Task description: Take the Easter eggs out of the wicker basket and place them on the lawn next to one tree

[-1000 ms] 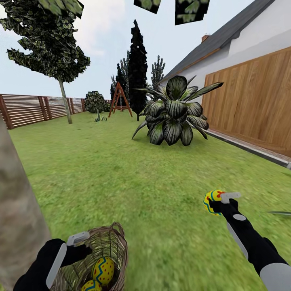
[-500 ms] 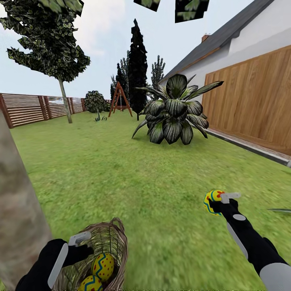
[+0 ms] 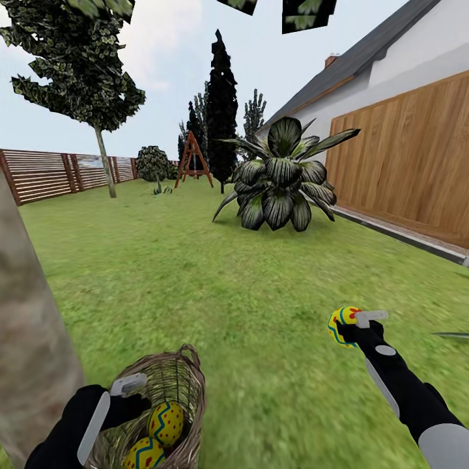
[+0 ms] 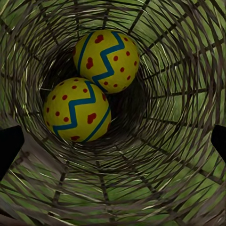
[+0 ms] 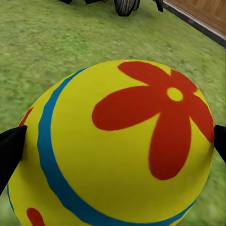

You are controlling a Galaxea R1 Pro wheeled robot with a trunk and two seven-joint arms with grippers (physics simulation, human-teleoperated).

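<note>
Filling the right pincer: one Easter egg.

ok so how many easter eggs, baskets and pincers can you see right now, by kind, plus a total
Easter eggs: 3, two in the basket, one held in the right pincer
wicker basket: 1, under the left pincer
pincers: 2, left pincer, right pincer
total: 6
</note>
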